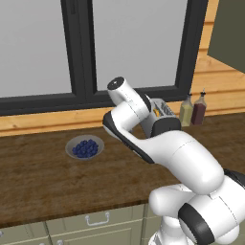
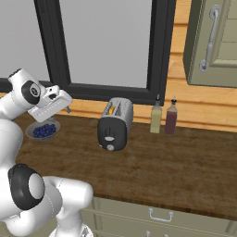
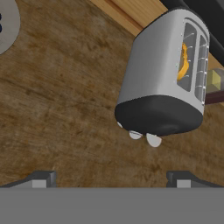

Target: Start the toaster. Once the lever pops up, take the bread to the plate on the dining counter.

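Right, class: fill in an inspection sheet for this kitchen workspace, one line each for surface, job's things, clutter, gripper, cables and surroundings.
Surface: brown wooden worktop over sage-green drawers.
Job's things: silver-grey toaster stands upright on the worktop, dark end panel facing the robot; bread sits in one slot.
Clutter: grey bowl of blueberries left of the toaster; two condiment bottles to its right.
Gripper: gripper open, holding nothing, above the worktop, short of the toaster's dark end.
Cables: nothing seen.
Surroundings: dark-framed window behind; wall cabinet upper right.
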